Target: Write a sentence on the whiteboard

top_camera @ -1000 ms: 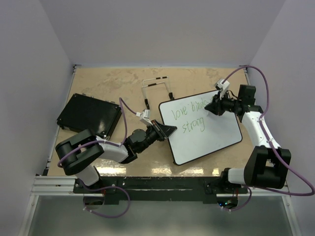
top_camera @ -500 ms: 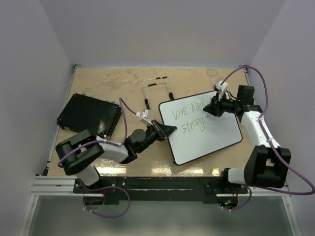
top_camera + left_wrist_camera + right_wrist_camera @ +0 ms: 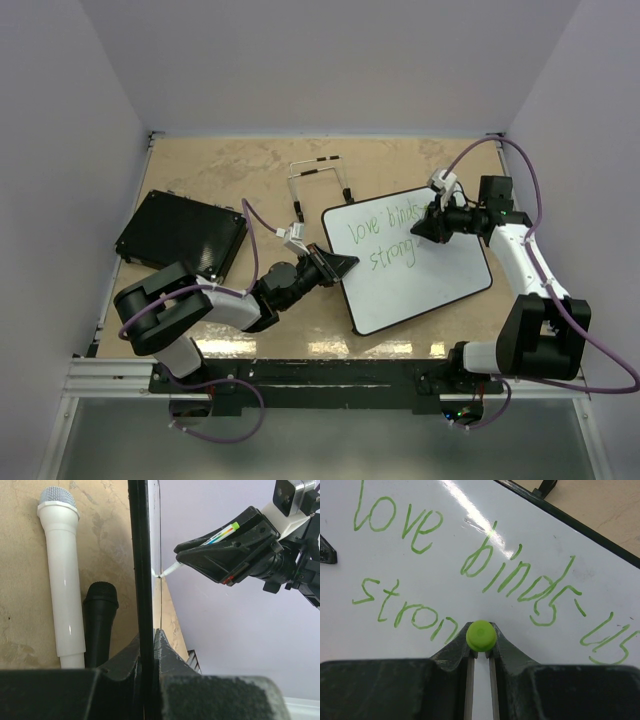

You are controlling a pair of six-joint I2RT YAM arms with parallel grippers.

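Note:
The whiteboard (image 3: 435, 275) lies tilted on the table's right half. Its sentence (image 3: 385, 235) is green handwriting in two lines, reading "love binds us" over "strong" (image 3: 470, 565). My left gripper (image 3: 340, 265) is shut on the board's left edge, its jaws on either side of the black frame (image 3: 141, 555). My right gripper (image 3: 422, 227) is shut on a green marker (image 3: 480, 635). The marker's tip (image 3: 167, 571) touches the board at the end of the second line. The marker's cap end hides the "g" of "strong" in my right wrist view.
A black textured pad (image 3: 182, 235) lies at the left. A thin wire stand (image 3: 318, 180) sits behind the board. A white microphone (image 3: 62, 580) and a black microphone (image 3: 100, 620) lie beside the board's edge. Walls close in the table on three sides.
My right gripper has moved a little nearer with the marker. The left arm and board have stayed put.

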